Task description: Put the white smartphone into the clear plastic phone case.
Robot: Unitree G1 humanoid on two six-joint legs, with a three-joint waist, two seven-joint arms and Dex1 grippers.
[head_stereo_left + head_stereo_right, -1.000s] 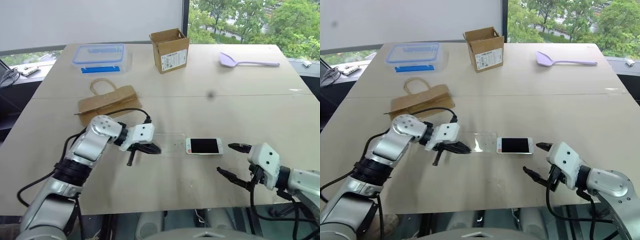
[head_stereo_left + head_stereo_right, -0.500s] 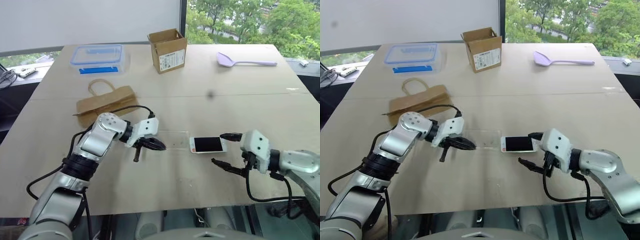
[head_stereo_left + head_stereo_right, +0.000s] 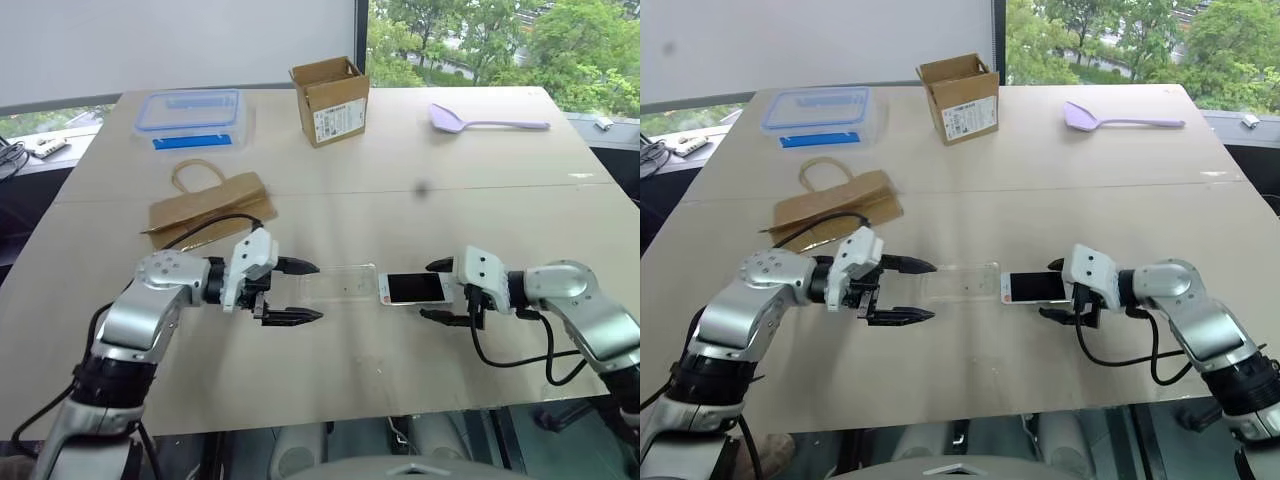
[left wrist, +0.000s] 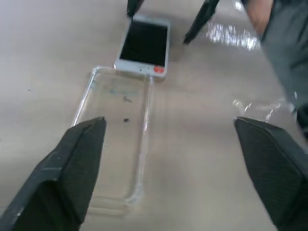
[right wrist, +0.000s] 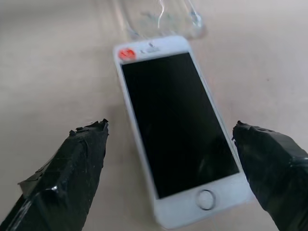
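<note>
A: 2 grippers, both with fingers spread and holding nothing. We log the white smartphone (image 3: pixel 412 288) flat on the table (image 3: pixel 400 190), screen up, end to end with the clear plastic phone case (image 3: pixel 336 282); their short ends look touching or nearly so, and we cannot tell which.

B: Direction from each hand?

A: From the right gripper (image 3: pixel 436 291), the phone lies at 9 o'clock in the head view, its home-button end just between the 2 black fingers. The long axis runs 3 to 9, straight toward the case. The left gripper (image 3: pixel 300 291) faces the case from the other side; the case's far end sits at its 3 o'clock, just beside the fingertips.

B: So which arm is nearer?

A: Right for the phone, left for the case. Our judgement: the next move is a push or pinch along that shared axis.

B: Room to work?

A: Bare tabletop all around the pair. The paper bag (image 3: pixel 208 202), food box (image 3: pixel 195 112), cardboard box (image 3: pixel 331 87) and purple spoon (image 3: pixel 485 121) lie well apart toward 12. The near table edge is well off toward 6 from both wrists.
</note>
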